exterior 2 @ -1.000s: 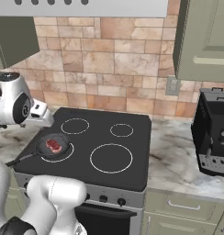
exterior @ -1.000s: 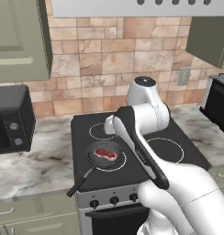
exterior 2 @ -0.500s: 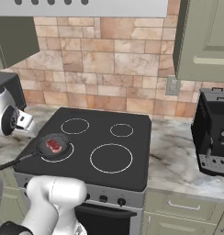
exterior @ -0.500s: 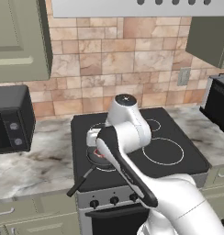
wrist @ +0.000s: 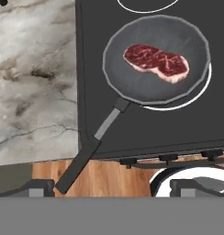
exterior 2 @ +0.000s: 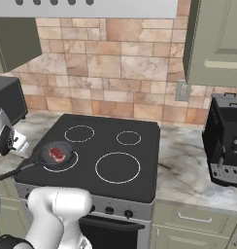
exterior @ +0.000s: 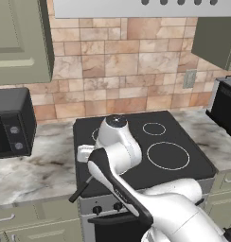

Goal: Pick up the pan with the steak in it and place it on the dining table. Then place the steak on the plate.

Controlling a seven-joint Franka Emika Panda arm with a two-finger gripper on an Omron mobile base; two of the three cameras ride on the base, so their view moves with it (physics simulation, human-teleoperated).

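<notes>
Your pan (wrist: 156,59) sits on the stove (wrist: 146,124) front burner at one o'clock in the hand view, stiff and fairly heavy; grip its handle (wrist: 88,149) at seven o'clock. The steak (wrist: 156,62) inside is soft and may slide. Your gripper (wrist: 111,189) gapes wide, empty.

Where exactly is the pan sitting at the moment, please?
The pan sits on the stove's front-left burner ring, steak inside, in the right base view; its handle sticks out past the stove's front edge.
</notes>
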